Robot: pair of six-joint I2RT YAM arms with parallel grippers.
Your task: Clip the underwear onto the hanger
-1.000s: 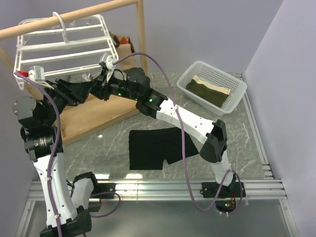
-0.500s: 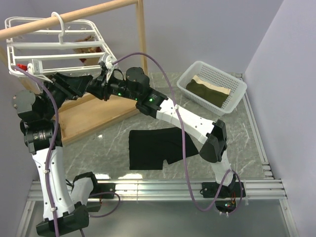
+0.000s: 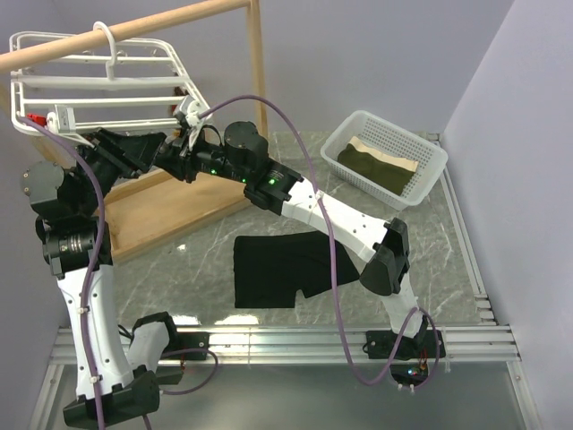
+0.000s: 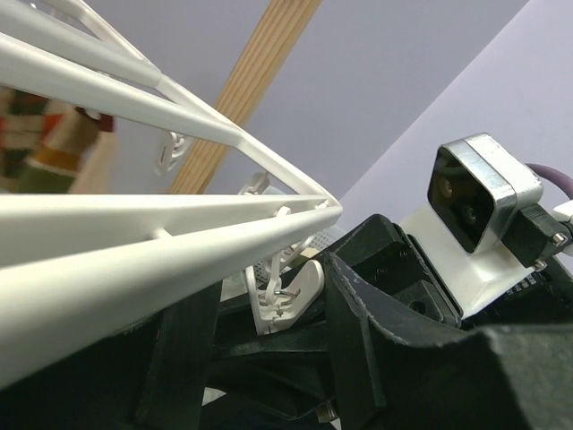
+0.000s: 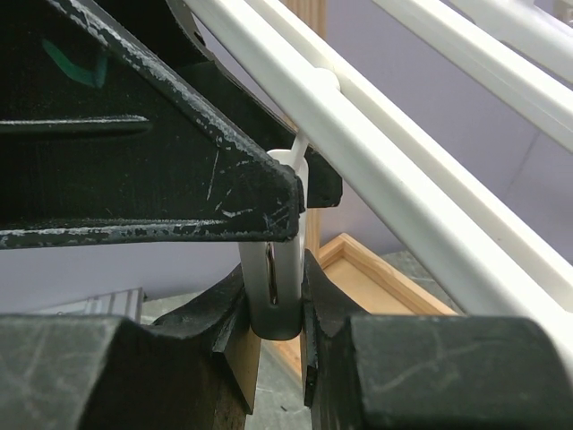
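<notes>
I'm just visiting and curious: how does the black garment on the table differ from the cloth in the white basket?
The underwear is plain black; the folded cloth is olive and tan. The underwear lies spread flat on the table; the folded cloth sits inside the basket. The underwear covers more area than the folded cloth. Both are soft fabric.

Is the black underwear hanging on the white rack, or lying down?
Lying down. The plain black fabric underwear is spread flat on the grey marbled table, apart from the white plastic hanger.
</notes>
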